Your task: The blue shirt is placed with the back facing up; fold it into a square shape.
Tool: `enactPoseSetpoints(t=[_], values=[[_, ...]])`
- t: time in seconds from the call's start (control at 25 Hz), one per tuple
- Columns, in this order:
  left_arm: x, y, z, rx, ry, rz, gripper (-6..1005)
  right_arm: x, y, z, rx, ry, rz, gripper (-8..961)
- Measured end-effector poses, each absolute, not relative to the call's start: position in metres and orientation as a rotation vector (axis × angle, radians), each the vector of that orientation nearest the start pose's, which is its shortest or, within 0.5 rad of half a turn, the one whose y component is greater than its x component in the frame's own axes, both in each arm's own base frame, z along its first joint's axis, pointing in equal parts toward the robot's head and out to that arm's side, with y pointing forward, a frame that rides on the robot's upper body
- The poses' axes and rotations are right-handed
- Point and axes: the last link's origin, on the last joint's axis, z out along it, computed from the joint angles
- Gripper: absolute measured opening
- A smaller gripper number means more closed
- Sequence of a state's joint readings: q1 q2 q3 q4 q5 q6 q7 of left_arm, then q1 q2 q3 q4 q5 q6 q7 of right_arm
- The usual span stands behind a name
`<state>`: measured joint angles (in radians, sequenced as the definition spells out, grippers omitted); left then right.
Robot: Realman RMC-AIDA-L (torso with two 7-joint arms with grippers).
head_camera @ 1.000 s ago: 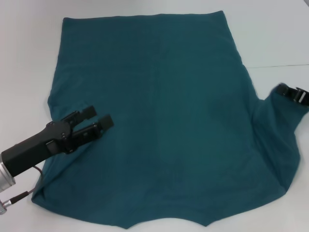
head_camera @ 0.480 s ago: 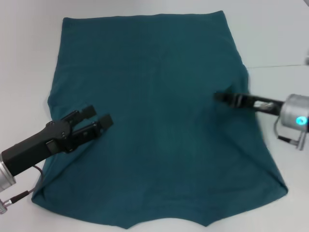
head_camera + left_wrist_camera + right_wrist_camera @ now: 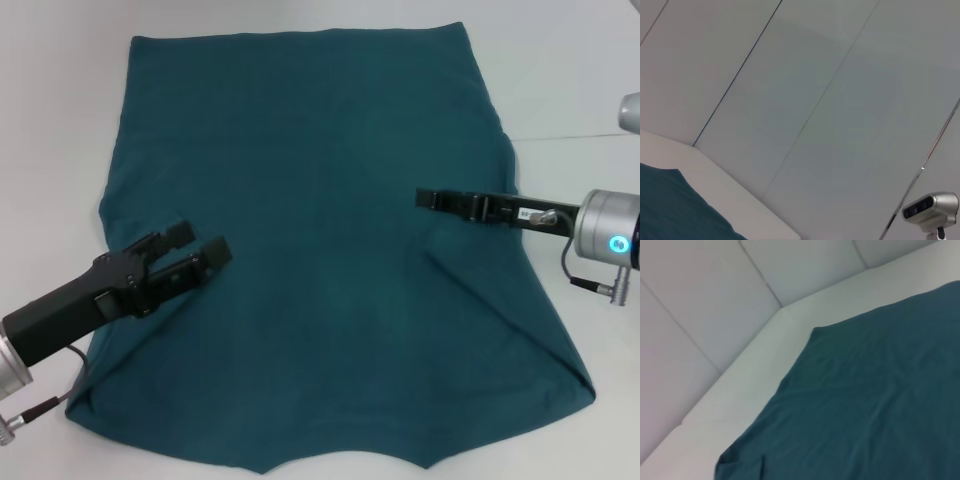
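The blue shirt (image 3: 320, 170) lies flat on the white table (image 3: 560, 80), hem at the far side, with both sides folded inward. My right gripper (image 3: 424, 197) reaches in low over the shirt's right middle. Its fingers are opening at the edge of the right sleeve, which now lies folded over the body. A fold line runs from there to the near right corner. My left gripper (image 3: 200, 243) hovers open and empty over the shirt's left side. The right wrist view shows the shirt (image 3: 865, 390) spread on the table. The left wrist view shows only one corner of the shirt (image 3: 670, 205).
A table seam (image 3: 580, 136) runs along the right. A cable (image 3: 45, 400) hangs from the left arm by the shirt's near left corner. Panelled walls (image 3: 790, 100) stand behind the table, and a grey camera (image 3: 930, 210) stands on a mount there.
My right gripper has carried the right sleeve from outside the shirt leftward over the body, folding that side in. The left gripper has stayed put.
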<state>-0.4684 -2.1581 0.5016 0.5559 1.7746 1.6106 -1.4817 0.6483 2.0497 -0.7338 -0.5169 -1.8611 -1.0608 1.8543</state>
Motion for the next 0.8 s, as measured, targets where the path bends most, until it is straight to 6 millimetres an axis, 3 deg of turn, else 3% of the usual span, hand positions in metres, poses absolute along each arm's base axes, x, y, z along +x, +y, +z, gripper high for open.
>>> enactPoseSetpoints(t=[0.32,0.56,0.8], values=[[-0.258,0.316,-0.003,-2.349,-0.972,-1.242,943,0.277,0.404,0.021,-2.190,1.371,0.716,754],[-0.265,0.314,0.000,-2.348,-1.001,-1.208,940,0.275,0.395,0.041,-2.260,1.455,0.749,805],[-0.288,0.312,0.008,-2.263,-1.088,-1.085,937,0.276,0.389,0.041,-2.259,1.508,0.785,844]])
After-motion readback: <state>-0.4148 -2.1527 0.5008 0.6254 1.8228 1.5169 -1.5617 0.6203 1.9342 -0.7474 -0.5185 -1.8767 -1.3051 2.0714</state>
